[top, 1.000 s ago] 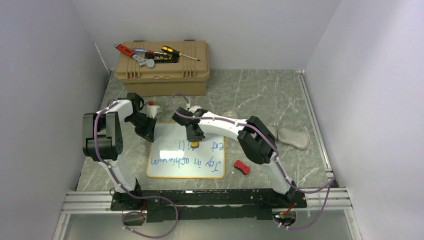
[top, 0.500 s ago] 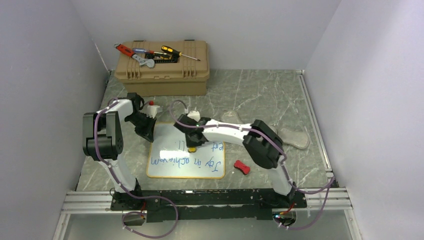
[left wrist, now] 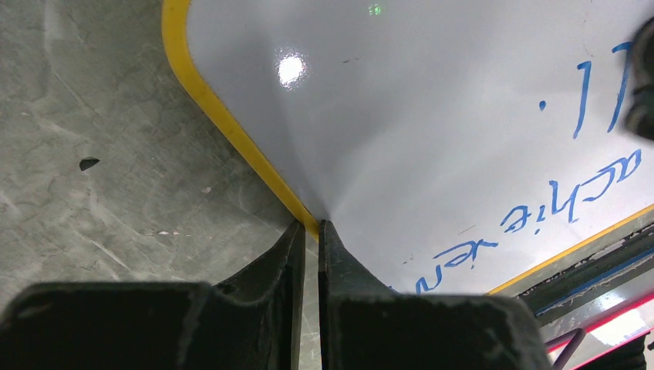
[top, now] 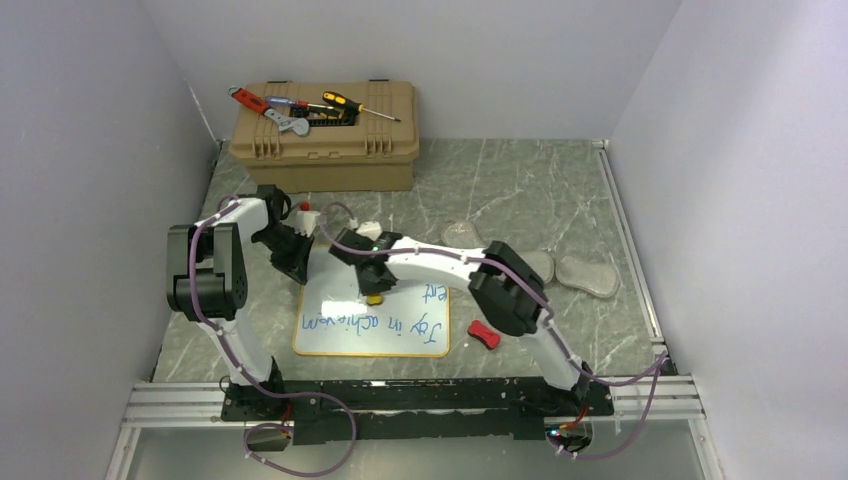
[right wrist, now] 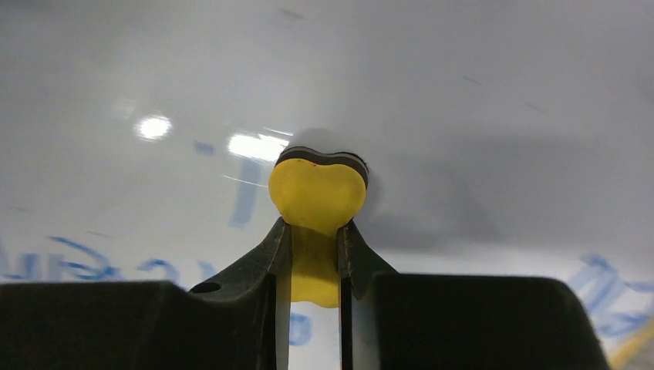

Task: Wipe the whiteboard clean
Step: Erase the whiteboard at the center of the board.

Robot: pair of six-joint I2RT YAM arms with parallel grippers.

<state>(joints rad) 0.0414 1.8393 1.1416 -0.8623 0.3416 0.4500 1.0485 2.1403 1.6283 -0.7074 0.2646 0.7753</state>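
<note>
The whiteboard (top: 330,297) lies flat on the table (top: 520,190) between the arms, its long side running left to right and its blue writing upside-down from their side. The right gripper (right wrist: 315,231) pinches a yellow eraser (right wrist: 316,189) against it. The left gripper (left wrist: 311,227) is narrowed to a slit at its left frame.

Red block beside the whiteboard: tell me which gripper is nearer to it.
Right. The right gripper, holding a yellow eraser, is over the middle of the whiteboard, left of the red block. The left gripper pinches the board's left edge, farther off.

left of the right gripper (top: 374,297) a short strip of bare whiteboard (top: 335,288) is free, then the left gripper (top: 299,276) blocks.
</note>
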